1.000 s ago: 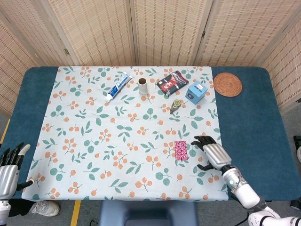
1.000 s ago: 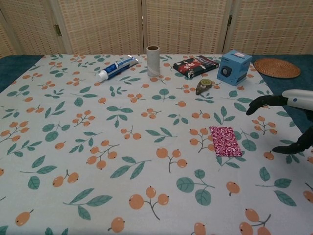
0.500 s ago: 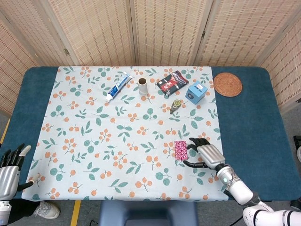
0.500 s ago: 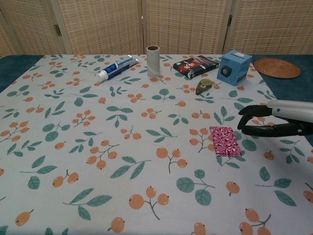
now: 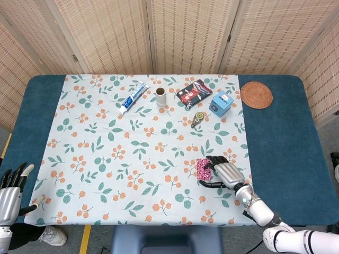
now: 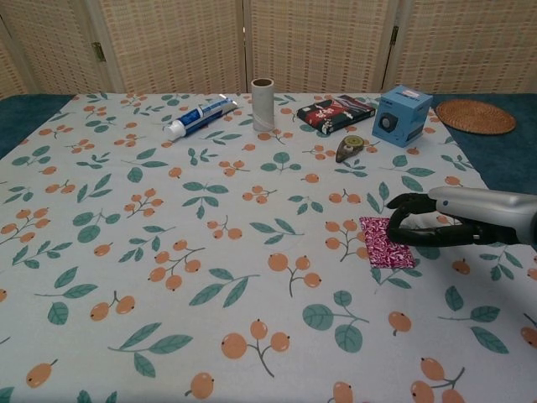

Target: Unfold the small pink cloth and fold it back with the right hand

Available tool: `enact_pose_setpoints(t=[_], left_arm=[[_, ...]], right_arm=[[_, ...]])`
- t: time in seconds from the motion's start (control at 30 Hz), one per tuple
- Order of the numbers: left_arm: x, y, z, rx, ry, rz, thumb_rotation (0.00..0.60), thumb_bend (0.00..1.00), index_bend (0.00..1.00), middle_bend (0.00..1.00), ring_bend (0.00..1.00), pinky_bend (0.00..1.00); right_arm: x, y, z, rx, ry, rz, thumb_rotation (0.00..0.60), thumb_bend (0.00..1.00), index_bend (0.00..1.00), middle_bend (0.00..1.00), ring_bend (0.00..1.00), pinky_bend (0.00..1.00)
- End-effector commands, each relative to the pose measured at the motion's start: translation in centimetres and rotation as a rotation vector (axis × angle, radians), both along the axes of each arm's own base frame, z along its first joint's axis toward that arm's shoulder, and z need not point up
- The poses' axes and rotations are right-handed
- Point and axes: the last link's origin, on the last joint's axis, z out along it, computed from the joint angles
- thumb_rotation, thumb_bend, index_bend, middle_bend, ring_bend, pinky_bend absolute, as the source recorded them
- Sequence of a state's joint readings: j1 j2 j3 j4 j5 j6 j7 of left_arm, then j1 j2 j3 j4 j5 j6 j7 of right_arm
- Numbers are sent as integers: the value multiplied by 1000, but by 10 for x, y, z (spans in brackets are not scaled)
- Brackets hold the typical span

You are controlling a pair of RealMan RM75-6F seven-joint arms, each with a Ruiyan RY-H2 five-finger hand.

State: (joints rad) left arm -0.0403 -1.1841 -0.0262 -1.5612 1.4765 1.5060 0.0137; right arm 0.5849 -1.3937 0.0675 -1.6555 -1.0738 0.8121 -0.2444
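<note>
The small pink patterned cloth [image 5: 203, 168] [image 6: 383, 242] lies folded flat on the floral tablecloth [image 5: 132, 153], right of centre near the front. My right hand [image 5: 223, 172] [image 6: 445, 222] reaches in low from the right, its fingers curved in a C over the cloth's right edge. The fingertips [image 6: 392, 236] are at that edge and nothing is lifted. My left hand [image 5: 10, 190] hangs off the table's front left corner with its fingers spread and holds nothing. It does not show in the chest view.
Along the back stand a toothpaste tube [image 5: 133, 98], a cardboard roll [image 5: 160, 97], a dark patterned packet [image 5: 194, 91], a blue box [image 5: 222, 103] and a small tape dispenser [image 5: 197, 117]. A woven coaster [image 5: 256, 94] lies on the blue table at the back right.
My right hand has slid left, from beside the cloth to its right edge, and its fingers have curled in over that edge. The cloth and the left hand have stayed put.
</note>
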Motion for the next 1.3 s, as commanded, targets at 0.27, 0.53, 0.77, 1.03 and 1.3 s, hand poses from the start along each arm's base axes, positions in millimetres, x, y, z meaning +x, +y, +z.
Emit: enact_pose_setpoints(t=[0.27,0.53,0.77,1.03,1.3], left_arm=[[-3,-2,1,2,1,7,600,290,129,78,138,0],[-3,-2,1,3,0,6,600,290,129,78,138,0],[-2,-1,0,1,0,2,600,290,128,78,138,0],[1,1,-1,-3,1,-6,600,290,132,78,138,0],[3,2,-2,-5,2,-13,600,290,134,78,138,0]], right_arm=[[4,-3,-12,6,22,24,77,268,258,74,0,0],[-3,-2,-9,-3,45,13,81,267,258,76,0,0],[-17,3,1,-21,69,-12,78,268,258,77,0,0],[-36,9,17,-42,94,-52,79,268,258,79,0,0],[-52,17,34,-69,116,-84,79,267,258,79,0,0]])
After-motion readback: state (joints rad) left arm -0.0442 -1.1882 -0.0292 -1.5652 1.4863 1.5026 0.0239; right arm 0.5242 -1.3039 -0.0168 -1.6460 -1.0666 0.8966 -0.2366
